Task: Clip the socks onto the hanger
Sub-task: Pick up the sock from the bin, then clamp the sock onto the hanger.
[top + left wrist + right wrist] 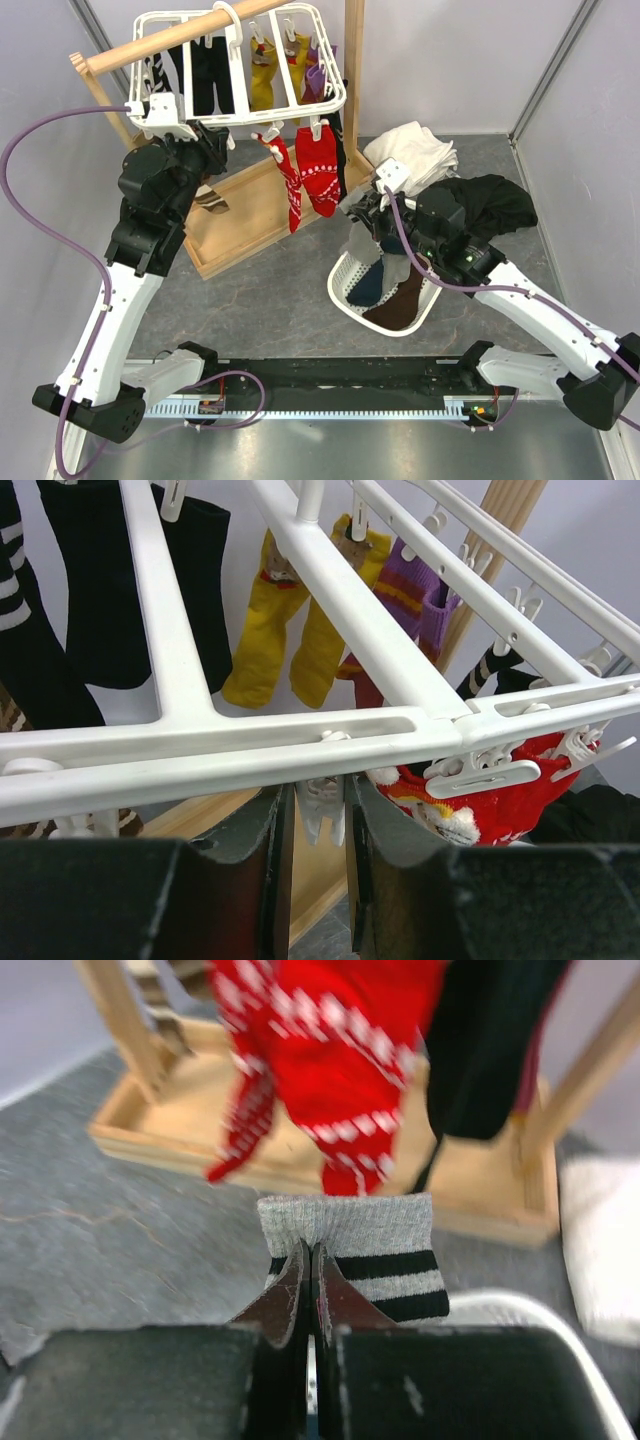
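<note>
The white slatted hanger (250, 113) hangs from a wooden rail. The red patterned socks (318, 170) are clipped at its front right. They also show in the left wrist view (490, 810) and the right wrist view (330, 1060). My left gripper (320, 832) is up under the hanger's front bar (250, 745), shut on a white clip peg (320, 808). My right gripper (312, 1258) is shut on the cuff of a grey sock with dark stripes (370, 1228). It holds the sock above the basket (345, 292), below and right of the red socks. The second grey sock is not made out.
Black white-striped socks (210, 75), yellow socks (265, 80) and a purple sock (315, 80) hang from the hanger's far pegs. The wooden stand's base tray (250, 220) lies below. White cloth (415, 150) and black cloth (500, 205) lie at the right. The basket holds dark garments.
</note>
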Controlling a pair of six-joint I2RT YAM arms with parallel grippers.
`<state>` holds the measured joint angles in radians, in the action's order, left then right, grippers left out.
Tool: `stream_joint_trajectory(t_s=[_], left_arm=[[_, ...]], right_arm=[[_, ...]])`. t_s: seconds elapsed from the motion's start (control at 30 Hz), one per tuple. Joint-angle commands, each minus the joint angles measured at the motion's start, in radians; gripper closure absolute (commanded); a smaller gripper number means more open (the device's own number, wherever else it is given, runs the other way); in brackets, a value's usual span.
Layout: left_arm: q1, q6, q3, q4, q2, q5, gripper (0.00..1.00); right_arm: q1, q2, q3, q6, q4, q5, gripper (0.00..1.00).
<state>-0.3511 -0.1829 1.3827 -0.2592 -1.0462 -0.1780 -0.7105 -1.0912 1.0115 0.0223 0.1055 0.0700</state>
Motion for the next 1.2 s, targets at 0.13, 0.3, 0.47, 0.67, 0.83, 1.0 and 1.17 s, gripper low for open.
stream_joint_trajectory(t_s=[0.13, 0.3, 0.47, 0.67, 0.83, 1.0, 1.17], left_arm=[[-0.006, -0.03, 0.044, -0.011, -0.006, 0.029, 0.98], [-0.005, -0.036, 0.05, -0.014, -0.011, 0.038, 0.98], [-0.005, -0.04, 0.053, -0.02, -0.011, 0.04, 0.98], [-0.005, -0.047, 0.052, -0.021, -0.012, 0.045, 0.98], [-0.005, -0.049, 0.05, -0.02, -0.012, 0.044, 0.98], [-0.005, -0.05, 0.059, -0.02, -0.014, 0.051, 0.98], [-0.005, -0.053, 0.053, -0.021, -0.003, 0.055, 0.98]], right_arm=[[-0.124, 0.028, 0.108, 0.061, -0.233, 0.033, 1.0], [-0.188, -0.05, 0.167, 0.067, -0.338, 0.08, 1.0], [-0.26, -0.159, 0.236, 0.12, -0.435, 0.091, 1.0], [-0.316, -0.314, 0.306, 0.2, -0.558, 0.071, 1.0], [-0.328, -0.444, 0.363, 0.251, -0.633, 0.044, 1.0], [-0.328, -0.544, 0.371, 0.278, -0.734, -0.016, 1.0], [-0.328, -0.595, 0.38, 0.301, -0.791, -0.064, 1.0]])
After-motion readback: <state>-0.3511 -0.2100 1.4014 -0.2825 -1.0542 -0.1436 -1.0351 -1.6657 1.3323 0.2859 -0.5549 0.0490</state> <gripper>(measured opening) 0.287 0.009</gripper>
